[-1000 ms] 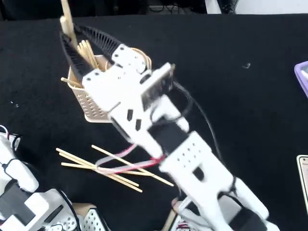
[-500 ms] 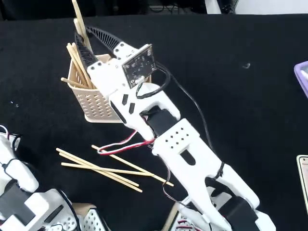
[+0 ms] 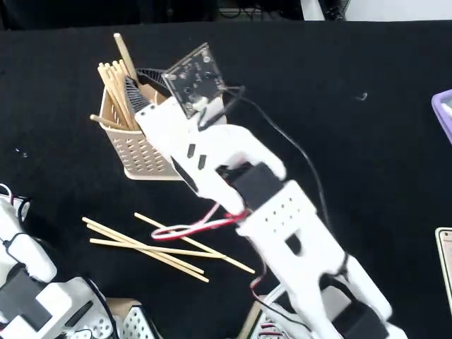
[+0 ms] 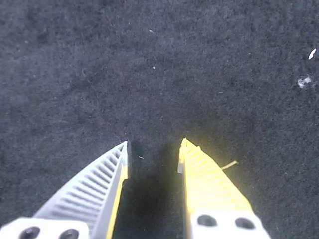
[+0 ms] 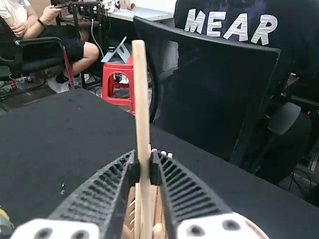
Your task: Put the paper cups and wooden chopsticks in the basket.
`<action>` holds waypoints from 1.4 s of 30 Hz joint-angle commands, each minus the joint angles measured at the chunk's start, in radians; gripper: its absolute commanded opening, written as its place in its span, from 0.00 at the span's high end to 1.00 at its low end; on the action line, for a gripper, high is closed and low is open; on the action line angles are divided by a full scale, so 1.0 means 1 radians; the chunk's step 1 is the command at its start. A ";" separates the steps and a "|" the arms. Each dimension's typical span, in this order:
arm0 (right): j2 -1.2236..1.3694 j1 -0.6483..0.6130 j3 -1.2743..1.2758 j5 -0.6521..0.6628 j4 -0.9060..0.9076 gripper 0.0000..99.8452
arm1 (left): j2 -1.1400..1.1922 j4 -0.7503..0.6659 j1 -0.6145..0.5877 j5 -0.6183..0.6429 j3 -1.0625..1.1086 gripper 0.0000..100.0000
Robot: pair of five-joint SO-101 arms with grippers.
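Note:
A beige slotted basket (image 3: pixel 138 152) stands at the table's back left with several wooden chopsticks (image 3: pixel 113 88) leaning up in it. My right gripper (image 3: pixel 141 85) hangs right over the basket, shut on one upright chopstick (image 3: pixel 125 51). In the right wrist view that chopstick (image 5: pixel 141 99) rises between the black fingers of the gripper (image 5: pixel 142 162), with the basket (image 5: pixel 133 214) and other stick ends below. Several loose chopsticks (image 3: pixel 152 247) lie crossed on the cloth in front of the basket. My left gripper (image 4: pixel 152 149) is open over bare black cloth; its arm (image 3: pixel 28 282) sits at the front left corner.
The right arm (image 3: pixel 282 226) stretches diagonally from the front right across the middle of the table. A purple object (image 3: pixel 443 113) and a card (image 3: pixel 445 254) lie at the right edge. Chairs and people are in the room behind the table.
The right gripper has swung its wrist around above the basket, and the held chopstick has shifted right and sunk lower toward the other sticks. The left arm has stayed still.

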 commanded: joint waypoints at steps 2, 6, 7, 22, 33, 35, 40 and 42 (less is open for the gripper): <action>-0.099 -0.009 -0.053 -0.008 0.075 0.81 | -0.011 0.002 0.013 0.002 -0.051 0.83; -0.168 -0.009 -0.050 -0.008 0.149 0.78 | -0.011 0.002 0.013 0.002 -0.051 0.83; -0.193 -0.014 -0.050 -0.008 0.183 0.78 | -0.011 0.002 0.013 0.002 -0.051 0.83; -0.381 -0.210 0.521 0.117 0.663 0.78 | -0.005 -0.002 0.015 0.002 -0.054 0.83; 0.102 -0.354 0.665 0.149 0.293 0.78 | -0.008 -0.002 0.012 0.002 -0.051 0.83; 0.193 -0.325 0.607 0.161 0.288 0.78 | -0.008 -0.002 0.012 0.002 -0.051 0.83; 0.348 -0.219 0.504 0.290 0.296 0.78 | -0.009 0.000 0.012 0.002 -0.051 0.83; 0.380 -0.187 0.498 0.341 0.296 0.78 | -0.009 0.002 0.012 0.002 -0.053 0.83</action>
